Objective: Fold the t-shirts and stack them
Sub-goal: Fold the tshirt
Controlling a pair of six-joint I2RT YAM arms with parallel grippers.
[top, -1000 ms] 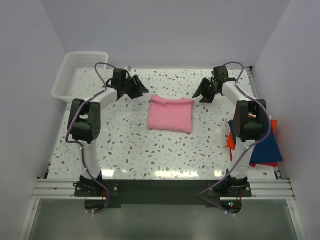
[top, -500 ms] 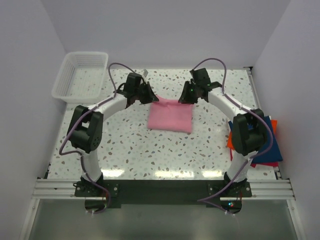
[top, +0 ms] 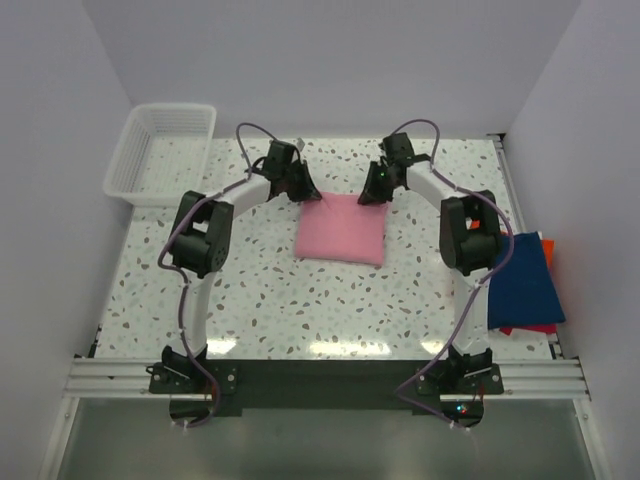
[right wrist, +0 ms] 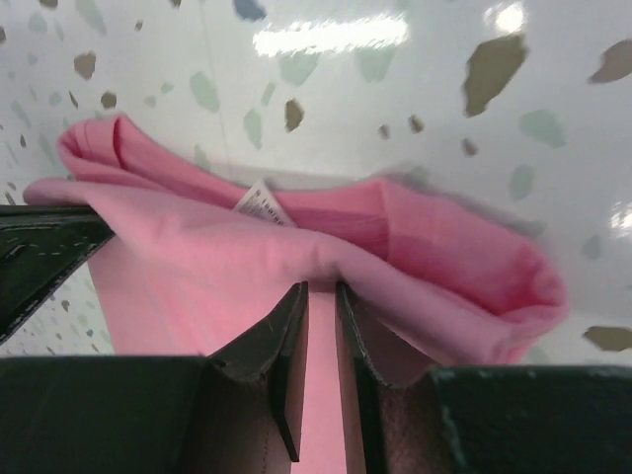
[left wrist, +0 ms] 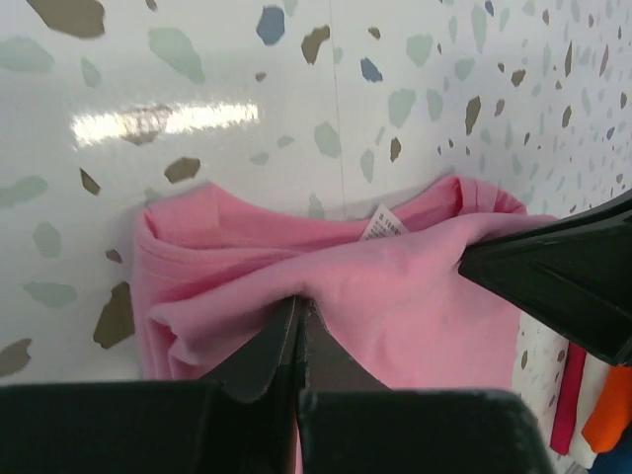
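The folded light pink t-shirt [top: 340, 232] lies mid-table. My left gripper [top: 308, 191] is at its far left corner, and in the left wrist view its jaws [left wrist: 298, 302] are shut on a raised fold of the pink cloth [left wrist: 415, 296]. At the far right corner, my right gripper [top: 372, 193] has its jaws [right wrist: 321, 288] pinched on the shirt's upper layer [right wrist: 197, 257], with a thin strip of cloth between them. A white label [right wrist: 259, 205] shows at the collar. A navy t-shirt [top: 522, 283] lies folded over an orange-red one [top: 532, 327] at the right edge.
A white mesh basket [top: 128, 160] stands at the far left corner. White walls close in the speckled table [top: 250, 280] at the back and both sides. The arms arch inward from their bases at the near edge.
Both grippers have swung inward from the far corners to the pink shirt's far edge and closed on it. The right arm's elbow has moved off the navy shirt.
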